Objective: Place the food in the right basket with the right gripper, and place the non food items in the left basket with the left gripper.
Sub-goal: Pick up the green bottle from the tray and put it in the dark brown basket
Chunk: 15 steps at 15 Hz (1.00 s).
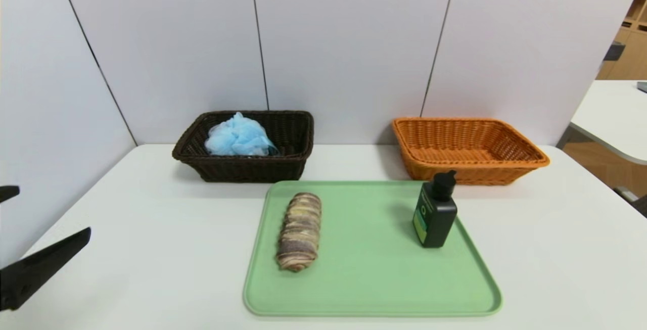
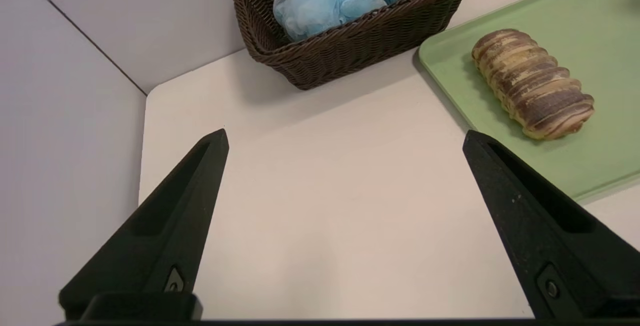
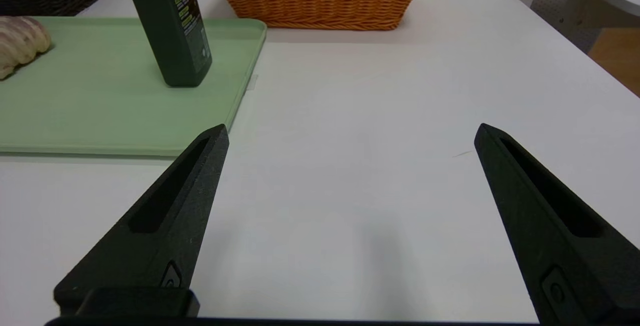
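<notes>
Pouf [image 1: 238, 136] sat inside dark brown basket [image 1: 247, 167], toward its left side; orange basket [image 1: 470, 168] held nothing. Green tray [image 1: 374, 289] carried bread roll [image 1: 300, 231] on its left part and black pump bottle [image 1: 435, 211] upright near its right edge, both outside the baskets. My left gripper [image 2: 346, 134] was over white table [image 1: 151, 269], left of tray, fingers wide apart; my right gripper [image 3: 352, 129] was right of tray, fingers apart too
</notes>
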Tool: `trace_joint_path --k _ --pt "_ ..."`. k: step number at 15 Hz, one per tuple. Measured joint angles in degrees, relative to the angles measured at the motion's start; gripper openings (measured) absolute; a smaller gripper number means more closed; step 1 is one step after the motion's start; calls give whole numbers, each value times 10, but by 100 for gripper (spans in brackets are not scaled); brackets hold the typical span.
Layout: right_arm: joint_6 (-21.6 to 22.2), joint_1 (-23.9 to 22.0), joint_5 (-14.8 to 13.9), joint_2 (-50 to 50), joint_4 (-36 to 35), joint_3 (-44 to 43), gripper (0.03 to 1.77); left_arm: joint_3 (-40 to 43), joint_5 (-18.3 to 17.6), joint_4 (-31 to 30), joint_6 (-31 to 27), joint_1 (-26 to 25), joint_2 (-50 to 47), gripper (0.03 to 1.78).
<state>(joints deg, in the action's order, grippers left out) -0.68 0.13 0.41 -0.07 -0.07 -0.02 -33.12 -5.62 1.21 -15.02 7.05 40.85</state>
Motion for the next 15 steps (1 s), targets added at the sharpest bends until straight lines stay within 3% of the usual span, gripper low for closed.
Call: trace_joint_path --k 5,7,11,15 --pt "0 0 0 0 0 0 170 120 0 -67 4 -60 -141 169" --pt "0 0 0 0 0 0 170 158 2 -69 6 -68 -189 169" --pt "0 0 0 0 0 0 170 255 44 -70 16 -69 -286 169" --pt "0 0 0 0 0 0 170 321 49 -54 41 -70 -372 169"
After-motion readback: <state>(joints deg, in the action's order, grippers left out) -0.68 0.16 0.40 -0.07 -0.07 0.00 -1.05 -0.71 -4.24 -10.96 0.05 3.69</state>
